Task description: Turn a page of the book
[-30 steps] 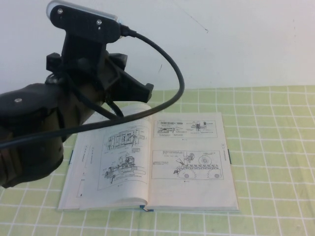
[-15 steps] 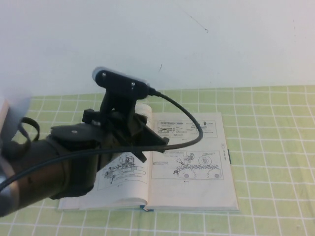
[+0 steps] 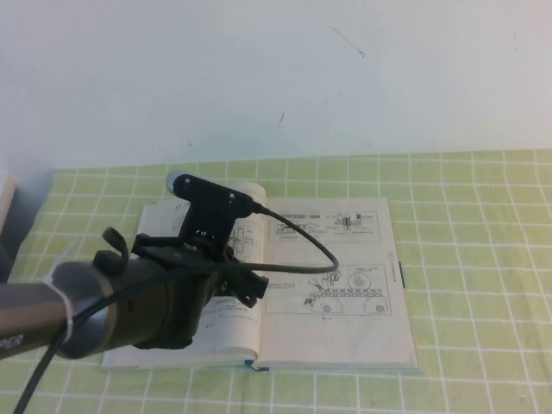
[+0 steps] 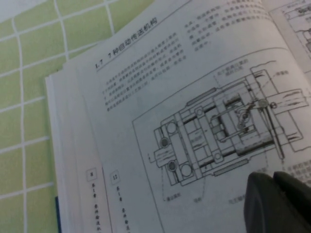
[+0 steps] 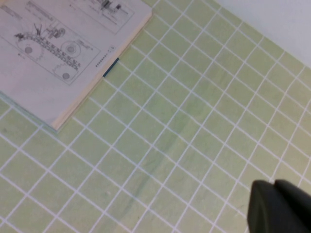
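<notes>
1. The book (image 3: pixel 332 285) is lying open and flat on the counter (image 3: pixel 483 259), which is covered by a green checked cloth, near its middle.
2. The left gripper (image 3: pixel 246 285) is hanging low over the book's left-hand leaf, close to the gutter, with the left arm reaching in from the near left.
3. In the left wrist view, the fingers (image 4: pixel 272 201) are showing as two dark tips pressed side by side, so they are looking closed with nothing between them. They are over the paper; I cannot tell whether they are touching it.
4. The page (image 4: pixel 194 111) under that gripper is showing a large machine diagram with a heading line above it. It is lying flat, its outer edge stepping over the leaves beneath.
5. The right gripper (image 5: pixel 279 206) is waiting well off to the book's right, over bare cloth. Its fingers are also reading as closed and empty.
6. My reading: the turn itself is looking finished, with the leaf lying on the left stack, and the step in hand is the smoothing or letting go.
7. The next move is calling for the left arm to lift straight up and clear, without dragging the leaf along.
</notes>
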Robot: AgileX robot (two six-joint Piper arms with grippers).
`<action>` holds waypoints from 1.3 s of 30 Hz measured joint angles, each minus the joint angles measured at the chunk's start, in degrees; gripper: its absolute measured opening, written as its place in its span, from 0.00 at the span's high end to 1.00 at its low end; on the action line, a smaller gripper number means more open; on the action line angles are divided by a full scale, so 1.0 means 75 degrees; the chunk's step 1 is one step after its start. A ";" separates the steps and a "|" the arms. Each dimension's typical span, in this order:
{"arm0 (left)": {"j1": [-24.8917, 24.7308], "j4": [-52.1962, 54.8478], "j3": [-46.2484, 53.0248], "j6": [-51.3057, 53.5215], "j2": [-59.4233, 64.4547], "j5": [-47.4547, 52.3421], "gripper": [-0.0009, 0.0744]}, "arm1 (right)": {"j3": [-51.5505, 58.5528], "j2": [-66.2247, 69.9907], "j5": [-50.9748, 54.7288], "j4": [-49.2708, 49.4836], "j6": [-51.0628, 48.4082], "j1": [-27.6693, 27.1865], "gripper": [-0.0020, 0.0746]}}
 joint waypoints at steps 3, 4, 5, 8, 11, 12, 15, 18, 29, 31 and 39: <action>0.0302 0.0000 0.0000 -0.0009 0.0139 0.0323 0.99 | 0.0029 -0.0107 -0.0015 0.0000 0.0040 0.0000 0.98; 0.0433 0.0000 0.0000 -0.0009 0.0232 0.0524 0.99 | 0.0027 -0.0124 -0.0015 0.0000 0.0040 0.0000 0.98; 0.0556 0.0000 0.0000 -0.0009 0.0340 0.0749 0.99 | 0.0039 -0.0124 -0.0015 0.0000 0.0040 0.0000 0.98; 0.0805 0.0000 0.0005 -0.0028 0.0692 0.1225 0.99 | 0.0039 -0.0124 -0.0015 0.0000 0.0040 0.0000 0.98; 0.0882 0.0000 0.0018 -0.0028 0.0916 0.1292 0.99 | 0.0039 -0.0124 -0.0015 0.0000 0.0040 0.0000 0.98; 0.0882 0.0016 0.0018 0.0012 0.0921 0.1292 0.99 | 0.0039 -0.0124 -0.0015 0.0000 0.0040 0.0000 0.98; 0.0882 0.0046 0.0018 0.0039 0.0921 0.1237 0.99 | 0.0039 -0.0124 -0.0015 0.0000 0.0040 0.0000 0.98; 0.0882 0.0046 0.0038 0.0092 0.0719 0.1116 0.99 | 0.0044 -0.0180 -0.0174 0.0000 0.0040 0.0000 0.98; 0.0882 0.0073 0.0058 0.0152 -0.2171 0.3663 0.99 | 0.0141 -0.1357 -0.1277 -0.0211 0.0040 0.0000 0.98; 0.0882 0.0111 0.0058 0.0152 -0.2640 0.4384 0.99 | 0.0278 -0.1657 -0.1364 -0.0245 0.0040 0.0000 0.98; 0.0882 0.0210 0.0058 -0.0055 -0.3989 0.5206 0.99 | 0.2118 -0.3375 -0.2074 -0.0276 0.0414 0.0000 0.98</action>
